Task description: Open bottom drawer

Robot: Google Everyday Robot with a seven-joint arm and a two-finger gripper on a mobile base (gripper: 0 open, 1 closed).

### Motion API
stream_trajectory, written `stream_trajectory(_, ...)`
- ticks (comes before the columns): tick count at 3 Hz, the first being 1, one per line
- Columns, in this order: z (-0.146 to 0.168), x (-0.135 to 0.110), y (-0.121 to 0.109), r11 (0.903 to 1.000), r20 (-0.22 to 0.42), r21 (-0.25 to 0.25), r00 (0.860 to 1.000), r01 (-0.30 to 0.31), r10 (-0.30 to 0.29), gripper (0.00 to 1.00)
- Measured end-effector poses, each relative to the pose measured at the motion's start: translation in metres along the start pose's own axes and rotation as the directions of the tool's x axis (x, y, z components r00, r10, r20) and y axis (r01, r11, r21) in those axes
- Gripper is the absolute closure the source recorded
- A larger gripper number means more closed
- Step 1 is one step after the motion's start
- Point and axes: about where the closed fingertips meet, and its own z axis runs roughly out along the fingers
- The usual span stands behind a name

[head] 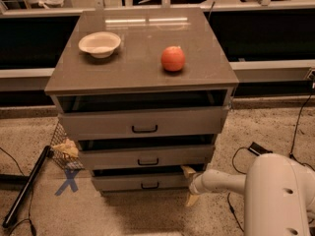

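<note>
The bottom drawer (142,182) is the lowest and narrowest grey-brown front of the cabinet, with a small black bar handle (149,185) at its centre. It stands pulled out a little, with a dark gap above it. My gripper (189,186) is at the drawer's right end, at the tip of my white arm (221,181) that reaches in from the right. One tan finger (187,171) points up beside the drawer's right corner and the other (191,199) points down toward the floor. It holds nothing.
The mid-sized drawer (146,156) and the widest top drawer (142,122) above also stand slightly out. A white bowl (99,44) and an orange fruit (173,59) sit on the cabinet top. A wire basket (63,149), a black pole (27,185), a blue floor cross (68,181) lie left; cables (256,149) right.
</note>
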Motion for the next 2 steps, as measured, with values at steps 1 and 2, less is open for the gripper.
stream_trajectory(1, 0.013, 0.011, -0.015, 0.9999, 0.023, 0.002, 1.000, -0.015, 0.015, 0.00)
stream_trajectory(2, 0.022, 0.020, -0.028, 0.9996, 0.030, 0.006, 0.999, -0.027, 0.027, 0.00)
